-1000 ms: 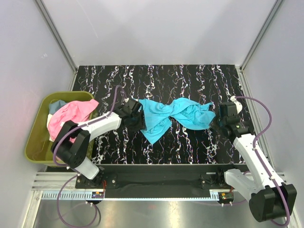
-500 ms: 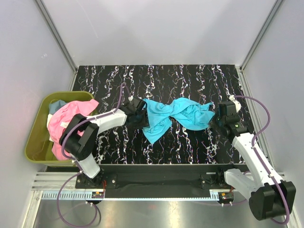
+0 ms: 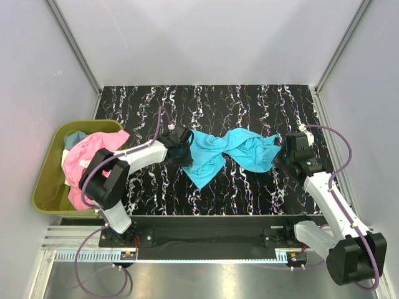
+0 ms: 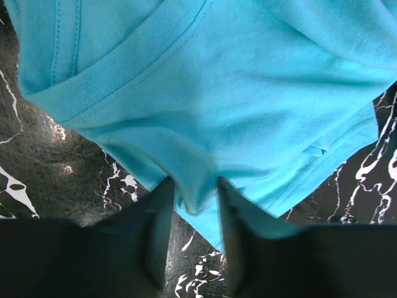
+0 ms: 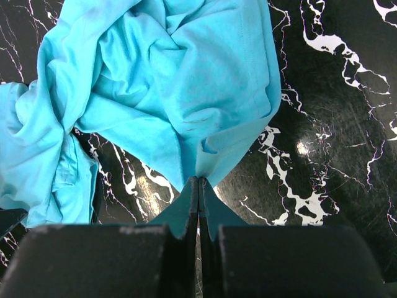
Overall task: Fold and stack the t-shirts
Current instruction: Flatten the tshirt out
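Note:
A turquoise t-shirt [image 3: 230, 149] lies crumpled and stretched left to right on the black marbled table [image 3: 249, 103]. My left gripper [image 3: 184, 149] is at the shirt's left end. In the left wrist view its jaws [image 4: 192, 192] stand apart, with a fold of the turquoise cloth [image 4: 248, 81] hanging between them, near the ribbed collar. My right gripper [image 3: 282, 156] is at the shirt's right end. In the right wrist view it [image 5: 199, 181] is shut on an edge of the shirt [image 5: 186, 81]. A pink t-shirt [image 3: 93, 152] and a light blue-grey one [image 3: 75, 138] lie in the bin.
An olive-green bin [image 3: 47, 180] stands at the table's left edge, with pink cloth hanging over its right side. White walls and metal posts enclose the table at the back and on both sides. The arm bases sit on the rail at the near edge.
My left gripper has moved a little along the shirt's left end. My right gripper has shifted slightly farther from the base. The shirt has barely moved.

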### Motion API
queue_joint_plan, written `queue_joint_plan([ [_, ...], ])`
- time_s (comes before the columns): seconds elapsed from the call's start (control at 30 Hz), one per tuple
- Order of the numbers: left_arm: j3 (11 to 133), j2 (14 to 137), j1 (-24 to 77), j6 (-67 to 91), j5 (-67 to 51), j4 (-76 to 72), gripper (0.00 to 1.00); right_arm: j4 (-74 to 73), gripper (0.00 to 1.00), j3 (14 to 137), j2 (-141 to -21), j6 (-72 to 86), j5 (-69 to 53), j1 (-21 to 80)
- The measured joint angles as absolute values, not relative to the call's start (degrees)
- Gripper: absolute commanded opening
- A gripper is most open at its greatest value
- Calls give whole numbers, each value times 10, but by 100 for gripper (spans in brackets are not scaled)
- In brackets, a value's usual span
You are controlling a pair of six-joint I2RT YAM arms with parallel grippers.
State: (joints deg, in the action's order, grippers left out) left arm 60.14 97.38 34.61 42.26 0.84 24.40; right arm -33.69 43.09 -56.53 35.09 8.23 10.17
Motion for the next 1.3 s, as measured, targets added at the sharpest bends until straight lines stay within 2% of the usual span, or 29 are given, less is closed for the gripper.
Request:
queue_joint_plan([
  [0.07, 602, 979, 346, 424, 8, 244, 0, -337, 0, 431, -565, 349, 83, 102],
  [0.23, 676, 1004, 315, 401, 7, 297, 0, -337, 0, 431, -566, 345, 88, 102],
  [0.47, 830, 1044, 183, 359, 4, 298, 0, -336, 0, 431, -573, 343, 100, 102],
  [0.5, 844, 1056, 174, 355, 3, 296, 2, -336, 0, 431, -575, 343, 101, 102],
  [0.6, 882, 1111, 158, 338, -6, 294, 27, -336, 0, 431, -581, 342, 102, 102],
  [0.63, 890, 1129, 157, 334, -11, 295, 44, -336, 0, 432, -583, 341, 104, 102],
  [0.67, 895, 1145, 155, 329, -17, 295, 51, -336, 0, 432, -585, 340, 105, 102],
  [0.73, 896, 1162, 152, 320, -24, 303, 59, -337, 0, 433, -588, 337, 107, 102],
  [0.83, 895, 1156, 155, 306, -19, 329, 58, -336, 0, 436, -588, 335, 109, 102],
  [0.9, 880, 1125, 162, 300, 7, 336, 53, -336, 0, 438, -588, 334, 109, 102],
  [0.93, 866, 1103, 168, 300, 16, 338, 45, -336, 0, 438, -588, 334, 108, 102],
  [1.03, 769, 989, 198, 318, 26, 324, 40, -336, 0, 438, -588, 334, 105, 102],
  [1.17, 656, 897, 228, 352, 16, 312, 39, -336, 0, 438, -588, 333, 98, 102],
  [1.3, 579, 899, 229, 376, 3, 280, 40, -336, 0, 438, -584, 333, 97, 102],
])
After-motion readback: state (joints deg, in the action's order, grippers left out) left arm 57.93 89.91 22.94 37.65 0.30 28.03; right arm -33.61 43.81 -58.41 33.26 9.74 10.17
